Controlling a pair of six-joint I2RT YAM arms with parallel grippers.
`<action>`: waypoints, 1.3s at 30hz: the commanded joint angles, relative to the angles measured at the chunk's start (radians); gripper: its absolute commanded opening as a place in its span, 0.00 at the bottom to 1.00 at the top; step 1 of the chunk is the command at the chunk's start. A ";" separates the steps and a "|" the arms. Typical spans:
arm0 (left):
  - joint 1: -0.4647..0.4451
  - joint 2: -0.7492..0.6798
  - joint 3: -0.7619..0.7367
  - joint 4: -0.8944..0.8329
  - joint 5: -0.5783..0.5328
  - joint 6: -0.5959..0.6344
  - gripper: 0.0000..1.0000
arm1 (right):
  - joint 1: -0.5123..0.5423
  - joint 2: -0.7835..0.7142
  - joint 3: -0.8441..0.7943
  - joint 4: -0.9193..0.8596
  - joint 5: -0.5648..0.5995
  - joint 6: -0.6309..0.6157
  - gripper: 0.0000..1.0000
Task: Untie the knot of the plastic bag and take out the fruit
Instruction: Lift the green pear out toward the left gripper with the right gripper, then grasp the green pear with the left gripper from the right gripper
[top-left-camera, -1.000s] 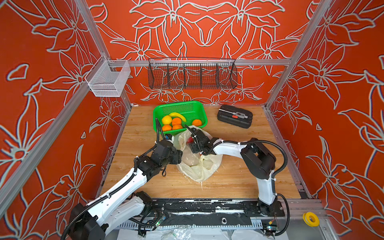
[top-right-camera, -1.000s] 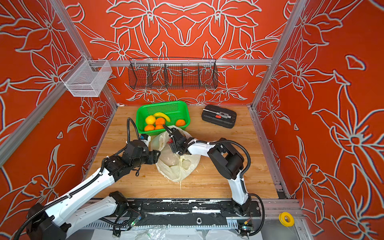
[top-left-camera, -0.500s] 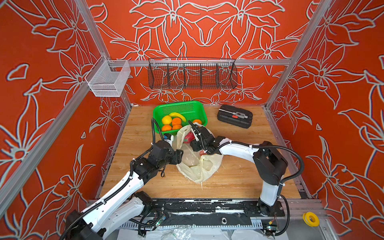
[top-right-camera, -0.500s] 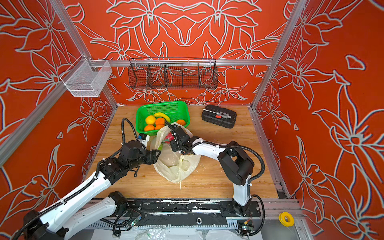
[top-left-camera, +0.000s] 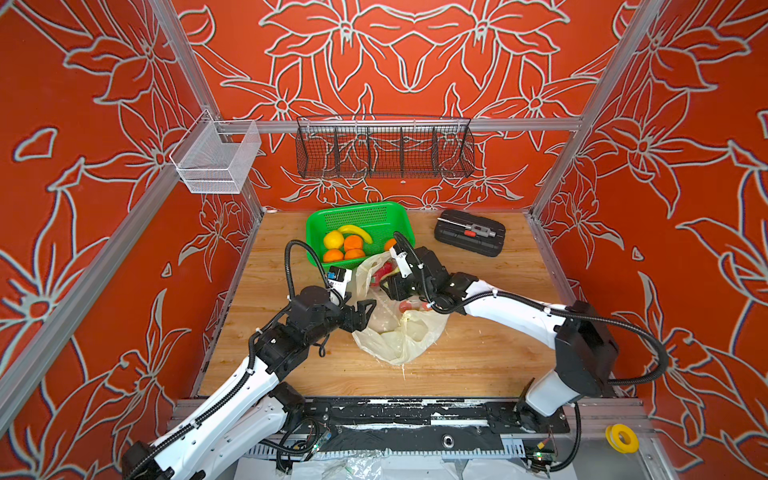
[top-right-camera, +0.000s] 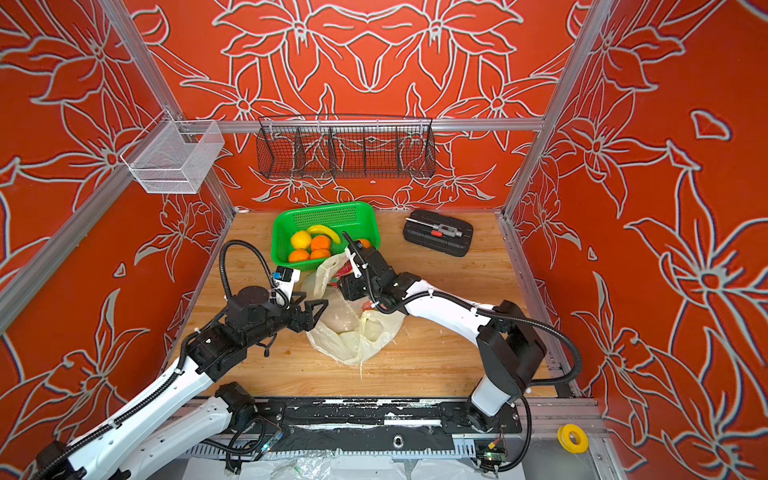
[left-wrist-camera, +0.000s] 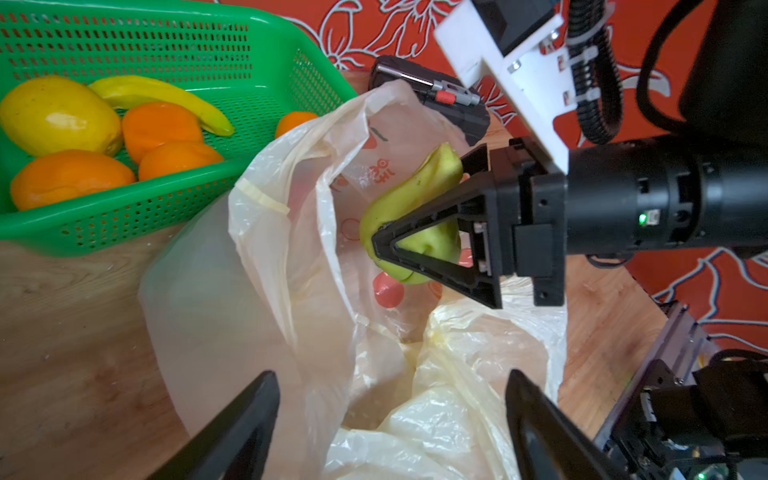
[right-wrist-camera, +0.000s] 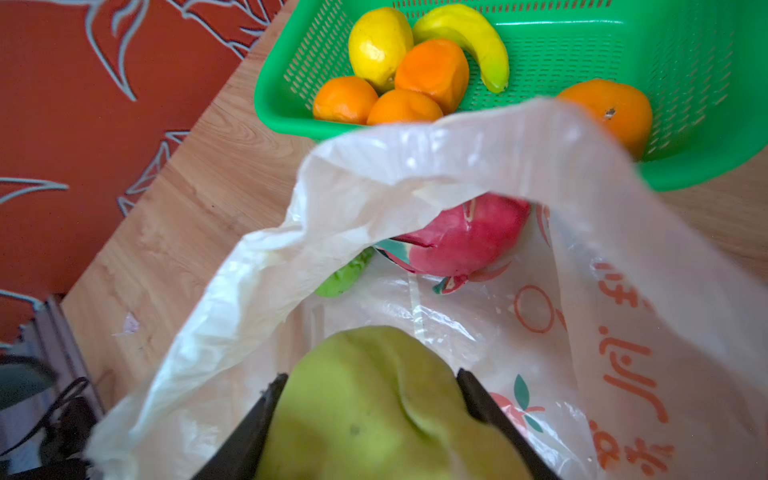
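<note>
Right hand (left-wrist-camera: 417, 208) clamps green fruit (right-wrist-camera: 374, 415) inside open mouth of plastic bag (top-left-camera: 399, 336) on tabletop (top-left-camera: 478, 353). Just beyond bag mouth, straight ahead of right hand: green basket (top-left-camera: 357, 212). Between held fruit and basket, in bag: dragon fruit (right-wrist-camera: 469, 241). Open, empty left hand (top-left-camera: 362, 316) beside bag's left edge.

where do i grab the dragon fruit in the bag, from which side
Probably across the rounded pink body of the dragon fruit, not its thin scales. Enter through the open mouth of the plastic bag, from above: the fruit lies exposed just inside, so a top approach looks open.
</note>
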 joint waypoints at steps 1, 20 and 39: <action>-0.005 -0.002 -0.010 0.120 0.064 0.121 0.90 | -0.002 -0.079 -0.031 0.030 -0.036 0.075 0.61; -0.057 0.143 -0.013 0.449 0.164 0.549 0.98 | -0.047 -0.211 -0.098 0.179 -0.366 0.549 0.60; -0.067 0.281 0.058 0.454 0.148 0.514 0.61 | -0.047 -0.233 -0.146 0.228 -0.387 0.606 0.59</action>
